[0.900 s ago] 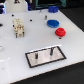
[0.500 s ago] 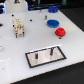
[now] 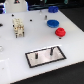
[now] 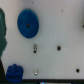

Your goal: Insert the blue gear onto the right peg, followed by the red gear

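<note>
Blue gear (image 3: pixel 52 23): I see it lying flat on the white worktop (image 3: pixel 30 42), flat face up, near the far edge; being round, it has no long axis I can name.
Red gear (image 3: pixel 60 33): flat, just beside the blue gear, nearer the plate.
Plate (image 3: pixel 45 56): grey with a black border, carrying two upright pins; right peg (image 3: pixel 51 50) bare.
Jaws: I cannot tell their state; only a green finger shows, at the wrist view's left edge.
Wrist view: blue gear (image 4: pixel 28 23) seen from above.

Gripper (image 3: pixel 19 28) hangs near the blue gear, pointing down; spread of fingers too blurred to tell.
</note>
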You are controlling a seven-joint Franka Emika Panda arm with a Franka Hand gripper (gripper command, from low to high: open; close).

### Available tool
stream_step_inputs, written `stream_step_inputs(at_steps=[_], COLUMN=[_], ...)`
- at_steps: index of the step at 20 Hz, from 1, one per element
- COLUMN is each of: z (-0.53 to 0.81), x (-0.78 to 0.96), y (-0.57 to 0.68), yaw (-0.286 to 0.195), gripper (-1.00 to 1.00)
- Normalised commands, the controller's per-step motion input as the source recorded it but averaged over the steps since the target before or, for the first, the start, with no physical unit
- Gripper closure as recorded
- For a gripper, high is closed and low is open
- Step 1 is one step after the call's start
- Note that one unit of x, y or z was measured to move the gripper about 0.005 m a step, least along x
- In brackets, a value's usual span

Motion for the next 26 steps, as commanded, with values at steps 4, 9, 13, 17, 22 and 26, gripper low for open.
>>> stream_step_inputs(at_steps=[4,9,13,17,22,26], z=[-0.42,-0.48,-0.59,-0.64,-0.6,-0.54], x=[-0.46,-0.42,-0.33,-0.29,-0.34,-0.32], y=[0.48,0.46,0.27,0.07,0.02,-0.02], yaw=[0.0,0.0,0.0,0.0,0.0,0.0], gripper=[-1.0,-1.0,-1.0,-1.0,-1.0,-1.0])
